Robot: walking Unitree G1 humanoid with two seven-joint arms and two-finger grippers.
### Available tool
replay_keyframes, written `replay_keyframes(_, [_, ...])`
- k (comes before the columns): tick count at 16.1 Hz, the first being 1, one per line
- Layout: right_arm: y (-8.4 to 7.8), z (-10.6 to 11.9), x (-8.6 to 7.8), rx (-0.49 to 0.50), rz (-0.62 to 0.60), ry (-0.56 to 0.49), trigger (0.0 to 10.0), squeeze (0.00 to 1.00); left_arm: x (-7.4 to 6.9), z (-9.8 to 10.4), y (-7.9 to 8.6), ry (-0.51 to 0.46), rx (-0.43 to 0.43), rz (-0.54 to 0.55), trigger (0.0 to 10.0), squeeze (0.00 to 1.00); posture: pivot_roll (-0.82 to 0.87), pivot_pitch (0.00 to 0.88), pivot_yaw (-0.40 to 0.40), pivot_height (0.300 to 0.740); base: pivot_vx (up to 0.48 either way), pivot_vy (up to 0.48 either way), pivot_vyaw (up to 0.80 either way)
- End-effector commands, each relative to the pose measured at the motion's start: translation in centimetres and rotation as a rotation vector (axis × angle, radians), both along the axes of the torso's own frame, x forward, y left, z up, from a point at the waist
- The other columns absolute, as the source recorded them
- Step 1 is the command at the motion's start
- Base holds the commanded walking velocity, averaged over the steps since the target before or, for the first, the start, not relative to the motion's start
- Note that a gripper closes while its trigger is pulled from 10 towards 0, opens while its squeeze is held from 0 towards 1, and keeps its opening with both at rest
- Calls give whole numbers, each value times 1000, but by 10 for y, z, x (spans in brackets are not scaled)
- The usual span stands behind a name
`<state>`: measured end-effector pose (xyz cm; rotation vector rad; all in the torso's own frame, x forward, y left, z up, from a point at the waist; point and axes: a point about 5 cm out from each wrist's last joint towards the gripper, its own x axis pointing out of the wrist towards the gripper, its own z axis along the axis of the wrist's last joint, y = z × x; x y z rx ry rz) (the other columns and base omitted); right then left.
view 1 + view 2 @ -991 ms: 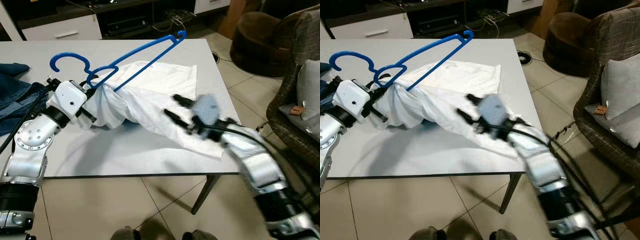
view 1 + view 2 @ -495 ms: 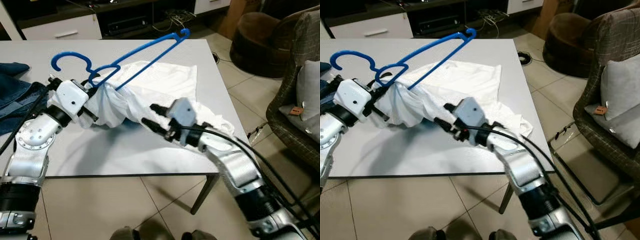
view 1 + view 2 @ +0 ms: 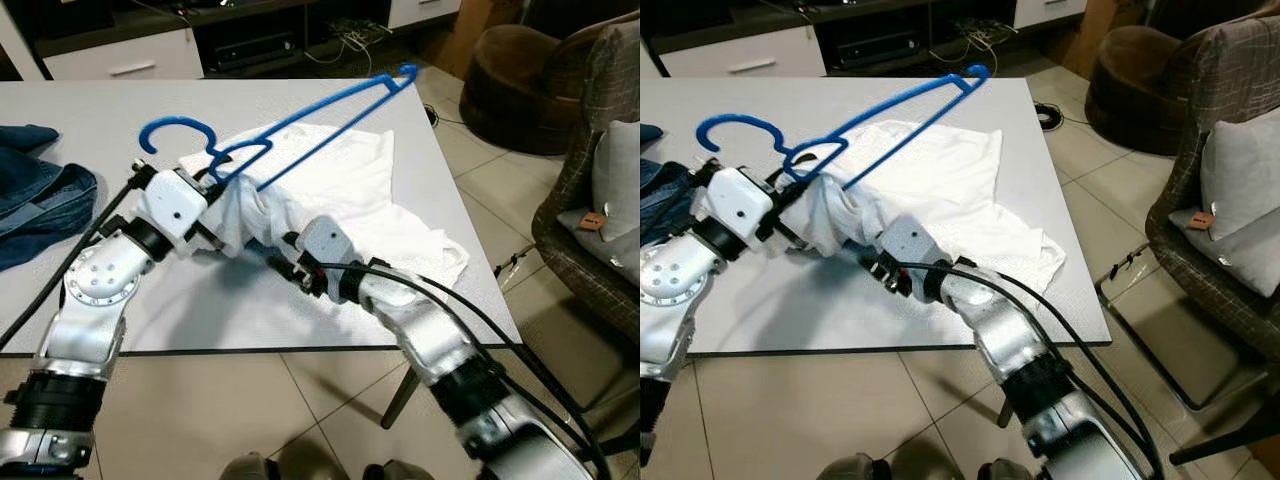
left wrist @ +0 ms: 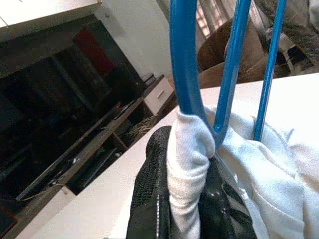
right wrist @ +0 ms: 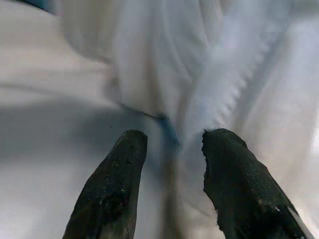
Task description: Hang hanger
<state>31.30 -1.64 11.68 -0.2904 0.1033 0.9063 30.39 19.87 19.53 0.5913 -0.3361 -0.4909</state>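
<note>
Item: blue hanger (image 3: 290, 115), raised over the counter (image 3: 200, 300), stiff and light; left pincer (image 4: 187, 199) clenched on its neck with white shirt (image 3: 370, 200) (soft, slippery). Right pincer (image 5: 169, 164) released; you should grip the hem.

One blue hanger (image 3: 300, 110), one white garment (image 3: 340, 195), one table (image 3: 200, 300), two grippers.
</note>
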Motion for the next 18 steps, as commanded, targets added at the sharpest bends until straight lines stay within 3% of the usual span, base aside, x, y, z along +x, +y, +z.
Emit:
replay_keyframes(1, [-4,3,12,-20,-95,-37,10000,0,-1,2,-2,-5,5,-5,0,0,-26,41,19,740,0,0,0])
replay_keyframes(4, [-21,4,32,-34,-298,-65,10000,0,-4,1,-1,-1,1,-1,0,0,-19,43,17,740,0,0,0])
replay_keyframes(7, [-31,12,42,5,-377,-88,10000,0,-6,-2,0,8,3,6,0,0,-21,43,16,740,0,0,0])
replay_keyframes(10, [-38,29,41,98,-341,-128,10000,0,-6,-4,0,14,9,10,0,0,-26,42,17,740,0,0,0])
replay_keyframes(13, [-56,32,39,83,-383,-195,10000,0,-5,-3,2,13,11,17,0,0,-37,43,19,740,0,0,0])
replay_keyframes(18, [-41,45,25,110,-254,-255,10000,0,-3,-3,-2,10,7,6,0,0,-48,44,22,740,0,0,0])
